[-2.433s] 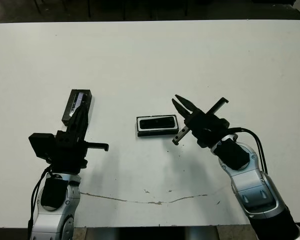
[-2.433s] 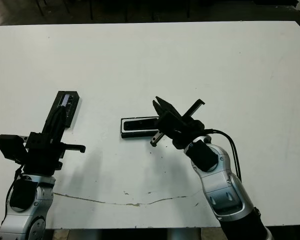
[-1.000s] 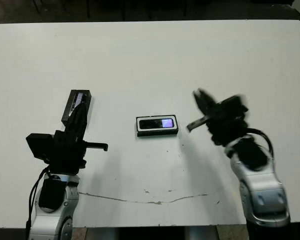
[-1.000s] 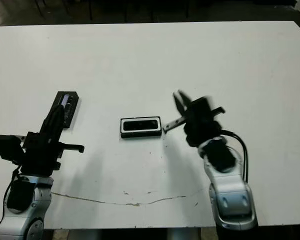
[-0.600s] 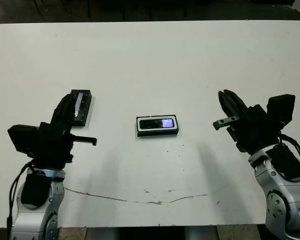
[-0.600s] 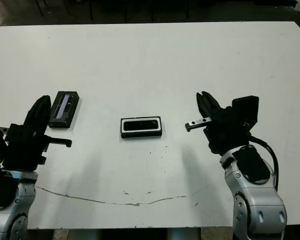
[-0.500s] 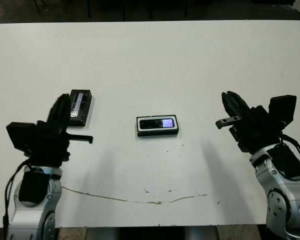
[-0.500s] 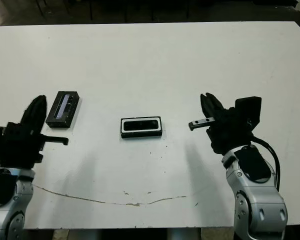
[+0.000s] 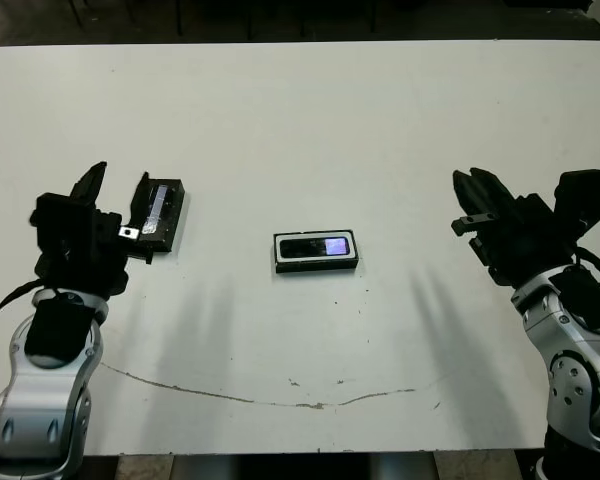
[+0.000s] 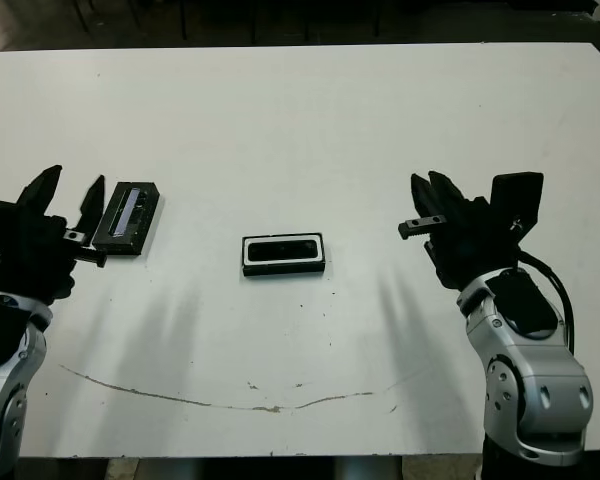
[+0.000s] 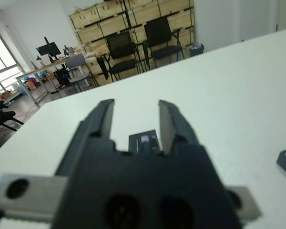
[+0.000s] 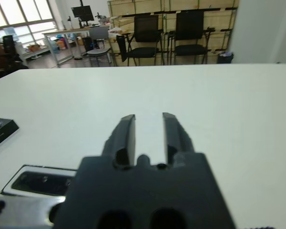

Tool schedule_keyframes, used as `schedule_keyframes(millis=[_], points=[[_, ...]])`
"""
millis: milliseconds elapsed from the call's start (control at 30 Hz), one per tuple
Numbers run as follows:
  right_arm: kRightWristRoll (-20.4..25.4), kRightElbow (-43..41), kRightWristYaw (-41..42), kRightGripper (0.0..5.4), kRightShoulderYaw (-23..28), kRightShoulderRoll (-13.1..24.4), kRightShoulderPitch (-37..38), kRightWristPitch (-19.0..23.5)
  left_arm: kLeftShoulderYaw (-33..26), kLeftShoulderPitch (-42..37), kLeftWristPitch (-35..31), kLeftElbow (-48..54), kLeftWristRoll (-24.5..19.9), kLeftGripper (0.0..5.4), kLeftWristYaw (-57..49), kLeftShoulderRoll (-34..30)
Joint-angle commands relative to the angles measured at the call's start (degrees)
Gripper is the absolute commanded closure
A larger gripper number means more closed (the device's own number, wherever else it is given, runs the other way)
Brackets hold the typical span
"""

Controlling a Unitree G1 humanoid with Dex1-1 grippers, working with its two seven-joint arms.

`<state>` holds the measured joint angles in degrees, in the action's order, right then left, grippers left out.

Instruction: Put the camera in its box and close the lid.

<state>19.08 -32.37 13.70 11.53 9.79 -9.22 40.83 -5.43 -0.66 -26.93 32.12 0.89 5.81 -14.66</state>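
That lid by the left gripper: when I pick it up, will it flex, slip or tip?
The lid looks like a rigid shallow cover, so it will probably hold its shape. Its shiny window strip may be slick, so gripping the edges seems safer. It lies flat on the table, so it is unlikely to tip or roll, and it probably weighs little.

Head stereo overhead; wrist views low across table [image 9: 300, 120].

An office or lab: black chairs [image 12: 191, 40], desks, stacked wooden crates [image 11: 133, 13], large windows.
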Motion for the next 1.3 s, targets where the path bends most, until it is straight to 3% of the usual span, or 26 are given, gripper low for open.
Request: schedule_keyframes(millis=[33, 167, 367, 433, 600, 867, 1000, 1167, 1300], points=[[-1.1, 0.8, -2.9, 3.93, -0.8, -1.3, 1.2, -2.5, 0.1, -0.3, -1.1, -3.6, -0.7, 2.15, 1.2, -0.1], [-5.9, 0.1, -9.0, 4.34, -3.4, -3.8, 3.2, -6.1, -0.1, -0.9, -2.9, -5.9, -2.5, 1.41, 1.4, 1.2], [-8.0, 0.2, -10.2, 5.4, -5.6, -3.9, 4.5, -8.0, -3.0, -2.1, -9.9, -6.5, -9.6, 0.33, 2.0, 3.9], [-7.7, 0.2, -10.0, 5.4, -5.5, -3.9, 4.6, -7.8, -3.3, -2.4, -11.5, -6.6, -10.5, 0.01, 1.6, 4.0], [-7.2, 0.2, -9.1, 5.4, -5.4, -3.2, 4.6, -7.6, -3.1, -3.3, -14.9, -7.5, -9.6, 0.01, 0.2, 3.0], [-6.2, -0.9, -8.7, 5.4, -5.3, -2.1, 4.8, -5.3, 2.8, -5.1, -17.5, -11.2, -1.1, 0.01, -2.0, -1.3], [-5.9, -1.3, -8.6, 5.4, -5.3, -1.7, 5.0, -5.0, 3.6, -5.7, -17.5, -12.9, 0.8, 0.01, -2.4, -1.3], [-5.9, -1.1, -8.2, 5.4, -5.5, -1.4, 5.3, -5.7, 3.3, -6.3, -16.3, -16.2, -0.1, 0.01, -0.6, -1.1], [-6.2, -1.2, -8.4, 5.4, -5.5, -1.4, 5.4, -5.5, -0.7, -6.6, -16.5, -18.4, -6.2, 0.01, 2.4, 1.6]])
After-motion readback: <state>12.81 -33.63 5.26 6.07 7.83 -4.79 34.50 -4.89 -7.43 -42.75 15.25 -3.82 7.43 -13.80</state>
